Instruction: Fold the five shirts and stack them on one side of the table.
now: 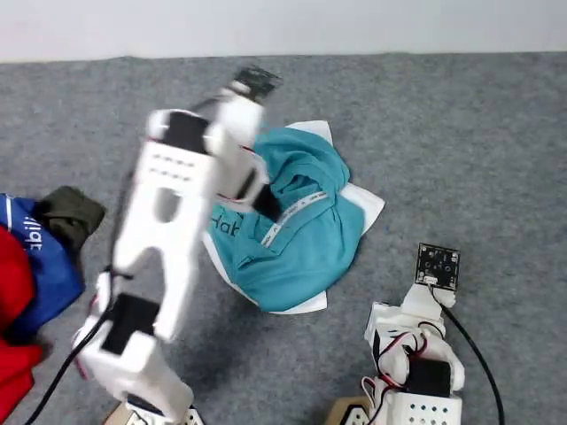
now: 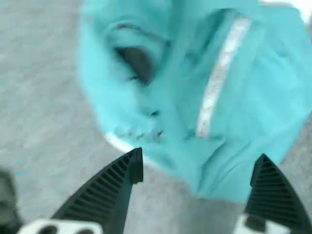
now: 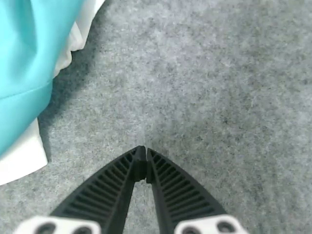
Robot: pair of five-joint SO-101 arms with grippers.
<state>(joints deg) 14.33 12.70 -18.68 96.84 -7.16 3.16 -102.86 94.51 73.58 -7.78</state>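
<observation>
The left gripper (image 2: pixel 197 178) has its fingers (image 2: pixel 119 183) spread wide with nothing between them, poised over the crumpled teal shirt (image 2: pixel 195 87). The right gripper (image 3: pixel 145 165) is pressed closed and empty above the grey table cover (image 3: pixel 219 87), near the teal shirt's edge. A white shirt (image 1: pixel 365 202) lies under the teal shirt with its edges sticking out. Well apart from the teal shirt, on the left arm's side, a blue shirt (image 1: pixel 40 266), a red shirt (image 1: pixel 13 310) and a dark olive shirt (image 1: pixel 71 212) lie heaped together.

Upper shirt (image 1: pixel 306 243) lies on lower shirt (image 1: pixel 368 202), mid table (image 1: pixel 469 133).
</observation>
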